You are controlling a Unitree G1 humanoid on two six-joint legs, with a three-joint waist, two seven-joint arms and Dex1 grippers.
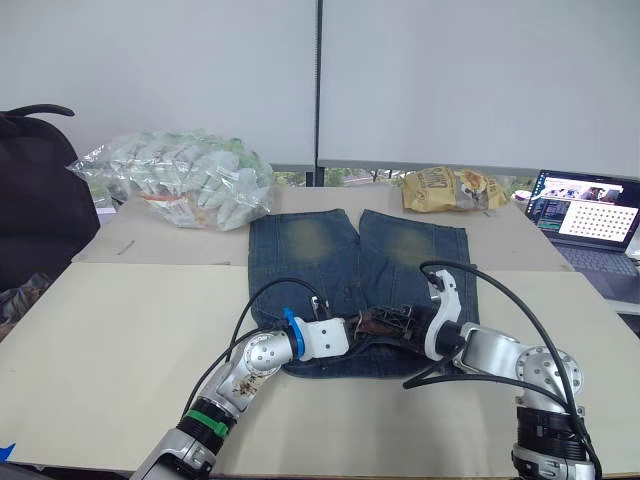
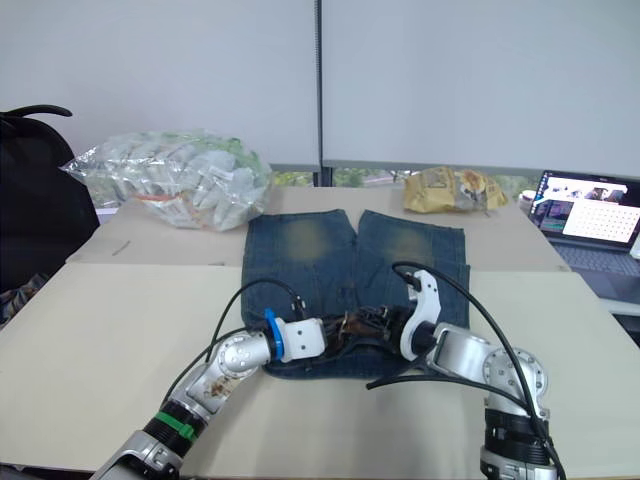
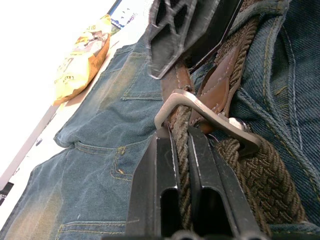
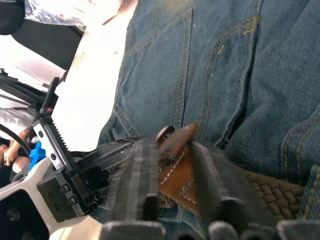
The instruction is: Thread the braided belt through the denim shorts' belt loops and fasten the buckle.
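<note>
At lower centre, the belt (image 3: 260, 175) is lying along the shorts' (image 1: 355, 250) waistband. The left claw (image 3: 182, 165) is pinching the strap at the buckle (image 3: 200, 112), while the right claw (image 4: 172, 172) is closing around the leather end; fastening looks unfinished.

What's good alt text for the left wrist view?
The left gripper is shut on the braided belt just below its silver buckle, over the denim shorts. A yellow bag lies beyond.

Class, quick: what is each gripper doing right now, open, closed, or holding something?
Left gripper: closed on the dark brown braided belt, beside its silver metal buckle.
Right gripper: partly open, closing around the belt's brown leather end.
</note>
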